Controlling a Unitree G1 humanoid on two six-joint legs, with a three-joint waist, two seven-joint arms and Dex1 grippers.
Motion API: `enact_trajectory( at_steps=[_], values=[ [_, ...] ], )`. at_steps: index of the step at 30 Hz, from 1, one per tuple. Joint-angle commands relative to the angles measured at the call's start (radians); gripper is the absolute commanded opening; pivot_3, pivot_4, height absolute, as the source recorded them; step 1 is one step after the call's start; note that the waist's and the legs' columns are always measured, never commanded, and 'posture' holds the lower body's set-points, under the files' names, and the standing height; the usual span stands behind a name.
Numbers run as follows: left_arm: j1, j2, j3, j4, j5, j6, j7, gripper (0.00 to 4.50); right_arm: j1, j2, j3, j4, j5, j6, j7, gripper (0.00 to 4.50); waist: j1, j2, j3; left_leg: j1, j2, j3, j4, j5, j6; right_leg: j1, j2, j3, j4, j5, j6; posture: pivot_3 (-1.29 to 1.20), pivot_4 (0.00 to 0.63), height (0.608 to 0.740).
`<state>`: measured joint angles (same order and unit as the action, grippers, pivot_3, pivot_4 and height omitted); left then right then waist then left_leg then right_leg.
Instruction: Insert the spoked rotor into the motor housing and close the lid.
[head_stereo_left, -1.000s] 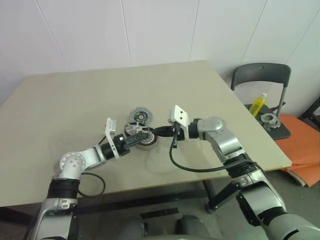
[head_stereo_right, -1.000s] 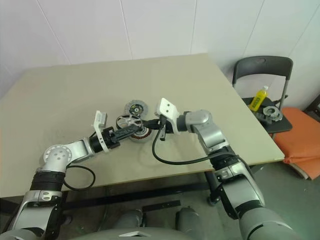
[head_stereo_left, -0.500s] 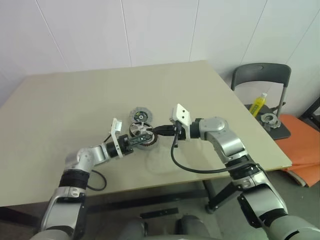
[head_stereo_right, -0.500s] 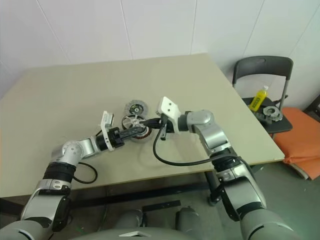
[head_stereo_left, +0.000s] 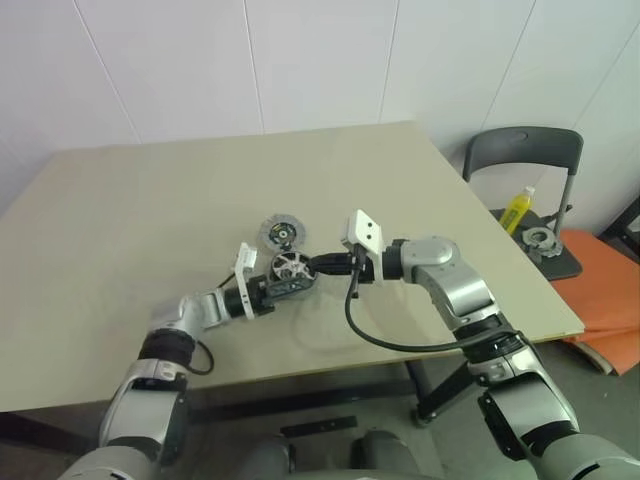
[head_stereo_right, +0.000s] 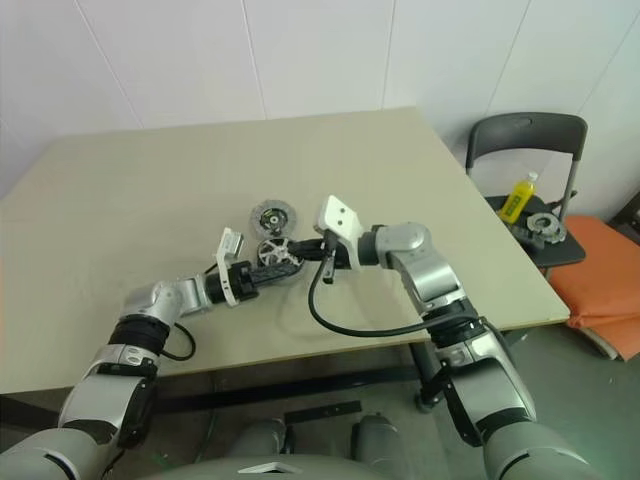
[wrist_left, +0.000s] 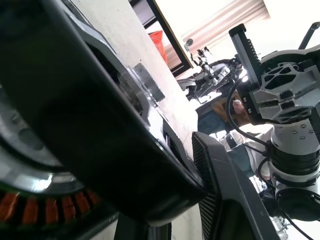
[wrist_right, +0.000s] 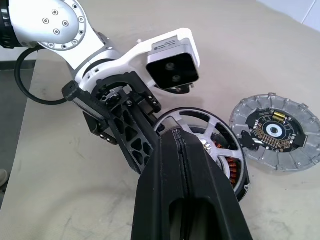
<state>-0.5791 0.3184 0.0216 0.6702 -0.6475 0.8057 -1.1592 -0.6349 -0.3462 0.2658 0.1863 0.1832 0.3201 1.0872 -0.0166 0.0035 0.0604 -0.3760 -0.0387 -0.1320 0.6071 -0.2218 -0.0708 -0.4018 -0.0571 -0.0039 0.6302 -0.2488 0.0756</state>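
- Beige tabletop (head_stereo_left: 150, 200), white wall behind, grey chair (head_stereo_left: 520, 150) off to the robot's right w/ yellow bottle (head_stereo_left: 516, 208).
- Eye views: left gripper (head_stereo_left: 283, 283) pinches rim of silvery spoked rotor (head_stereo_left: 291, 266), which sits over copper-wound round metal motor housing (head_stereo_right: 278, 270). Right gripper (head_stereo_left: 318, 265) shut, empty, tips at the rotor's right side.
- Flat silver-grey ribbed lid (head_stereo_left: 281, 232) lies just beyond the housing, apart from it.
- Left wrist view: orange windings of the housing below the fingers; seating unclear.
- Right wrist view: rotor looks slightly tilted on the housing.
- Risk: rotor cocks/jams if let go while off-axis; the shut right tips could nudge the housing into the lid.
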Motion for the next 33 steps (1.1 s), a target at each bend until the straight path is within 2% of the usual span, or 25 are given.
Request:
enact_trajectory(
  at_steps=[1,14,33],
  values=[
    [-0.048,-0.012,0.02,0.029,0.022,-0.051,-0.035,0.55,-0.007,0.0,-0.017,-0.054,0.026,-0.001,0.002,0.0,0.0,0.0,0.0,0.0,0.0,0.0,0.0,0.0,0.0,0.0,0.0,0.0,0.0,0.0,0.0,0.0,0.0,0.74],
    [-0.084,-0.036,0.068,0.128,0.072,-0.138,-0.033,0.55,0.004,-0.002,-0.013,-0.073,0.03,0.01,-0.001,0.0,0.0,0.0,0.0,0.001,0.0,0.0,0.0,0.0,0.0,0.001,0.0,0.0,0.0,0.002,0.003,0.0,0.0,0.74],
    [-0.084,-0.034,0.067,0.139,0.087,-0.051,-0.035,0.55,0.004,-0.001,-0.017,-0.071,0.029,0.01,-0.009,0.0,0.0,0.0,0.0,0.002,0.0,0.0,0.002,0.0,0.0,0.003,0.0,0.0,0.001,0.002,0.003,0.0,0.0,0.74]
  ],
)
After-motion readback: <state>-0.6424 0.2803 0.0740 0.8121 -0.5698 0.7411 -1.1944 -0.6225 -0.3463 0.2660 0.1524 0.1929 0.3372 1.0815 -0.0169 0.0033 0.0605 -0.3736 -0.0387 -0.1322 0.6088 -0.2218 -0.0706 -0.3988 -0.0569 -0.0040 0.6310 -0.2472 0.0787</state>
